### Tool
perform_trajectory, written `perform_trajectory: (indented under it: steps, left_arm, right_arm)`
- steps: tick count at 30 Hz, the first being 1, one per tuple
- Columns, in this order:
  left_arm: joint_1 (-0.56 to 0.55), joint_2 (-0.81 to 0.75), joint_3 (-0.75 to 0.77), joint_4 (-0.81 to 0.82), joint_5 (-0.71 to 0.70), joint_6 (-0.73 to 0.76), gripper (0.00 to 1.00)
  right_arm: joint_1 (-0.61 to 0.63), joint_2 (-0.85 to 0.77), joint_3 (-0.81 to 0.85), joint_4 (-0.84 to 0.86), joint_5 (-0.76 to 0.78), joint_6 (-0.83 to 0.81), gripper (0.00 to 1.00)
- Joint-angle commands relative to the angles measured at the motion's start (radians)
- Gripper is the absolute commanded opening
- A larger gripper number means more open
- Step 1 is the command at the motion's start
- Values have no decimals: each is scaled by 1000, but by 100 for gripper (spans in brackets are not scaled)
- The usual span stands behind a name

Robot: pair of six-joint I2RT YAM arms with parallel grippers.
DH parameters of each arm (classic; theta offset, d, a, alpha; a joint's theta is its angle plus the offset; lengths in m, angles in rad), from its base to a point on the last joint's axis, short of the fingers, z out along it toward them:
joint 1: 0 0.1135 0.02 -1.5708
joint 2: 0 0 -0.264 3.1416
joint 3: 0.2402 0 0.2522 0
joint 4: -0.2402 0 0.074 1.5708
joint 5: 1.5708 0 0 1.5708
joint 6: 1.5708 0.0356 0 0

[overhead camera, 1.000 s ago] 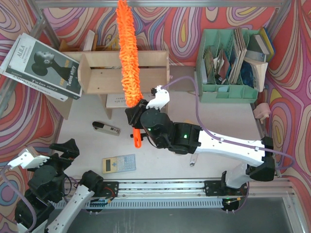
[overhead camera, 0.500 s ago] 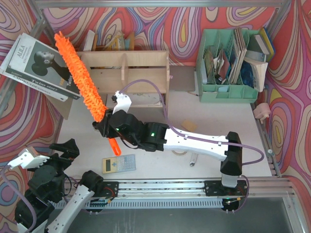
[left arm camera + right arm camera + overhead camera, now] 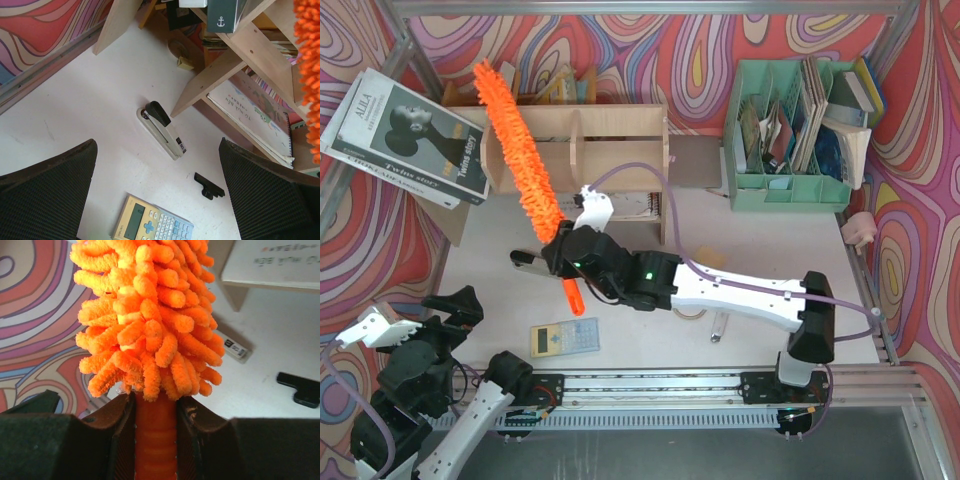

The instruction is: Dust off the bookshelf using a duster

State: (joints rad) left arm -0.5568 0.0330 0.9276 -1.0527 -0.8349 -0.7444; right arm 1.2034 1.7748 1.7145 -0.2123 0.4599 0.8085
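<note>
Over bookshelf (image 3: 620, 120) left end, duster (image 3: 520, 150) slants far-left, fluff across top board, likely for sweeping. Right hand (image 3: 560, 245) clamped on handle (image 3: 574, 296) just below fluff, for control. Left hand (image 3: 458, 305) gapes empty near-left above bench (image 3: 770, 240), out of way.

duster (image 3: 517, 148) over bookshelf (image 3: 620, 150) left end, calculator (image 3: 564, 338) nearer

Top camera looks straight down on the whole table (image 3: 800, 240). Left wrist camera looks past the left gripper (image 3: 157, 160) at a distant stapler (image 3: 162, 131); right wrist camera, tight behind the right gripper (image 3: 155, 412), shares that stapler.
</note>
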Motion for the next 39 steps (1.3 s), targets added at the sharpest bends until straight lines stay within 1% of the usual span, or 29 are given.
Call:
perform_trajectory:
  steps: [1, 4, 7, 12, 14, 16, 18, 20, 24, 26, 28, 32, 39]
  left_arm:
    - [-7, 6, -5, -7, -7, 4, 98]
    - [-6, 8, -5, -7, -7, 5, 98]
    - [-6, 5, -5, -9, -8, 2, 98]
    - [-7, 5, -5, -9, -9, 3, 98]
    - [-7, 7, -4, -8, -7, 2, 98]
    - [-7, 8, -4, -7, -7, 4, 98]
    - [-7, 11, -5, -7, -8, 4, 98]
    - [-8, 12, -5, -9, -9, 3, 98]
    - [-8, 12, -3, -11, -12, 1, 98]
    - [-7, 12, -3, -12, -13, -1, 98]
    - [-8, 12, -4, -12, -13, -1, 98]
    - [-9, 17, -4, -12, -13, 0, 98]
    - [-7, 32, -4, -11, -12, 3, 98]
  right_arm:
    - [-19, -113, -60, 46, 98, 23, 0]
    - [-21, -141, -76, 17, 149, 42, 0]
    - [-21, -200, -136, -26, 249, 110, 0]
    - [-20, -379, -285, -25, 419, 197, 0]
    - [-21, -423, -314, -21, 454, 195, 0]
    - [-21, -443, -321, 17, 444, 140, 0]
    - [-21, -431, -293, 50, 389, 67, 0]
    - [-21, -387, -239, 57, 308, 6, 0]
    - [-21, -295, -147, 44, 183, -50, 0]
    - [-20, -253, -100, 20, 149, -75, 0]
    - [-19, -208, -27, -52, 157, -84, 0]
    - [-19, -173, 56, -168, 207, -151, 0]
    - [-20, -204, 77, -233, 304, -330, 0]
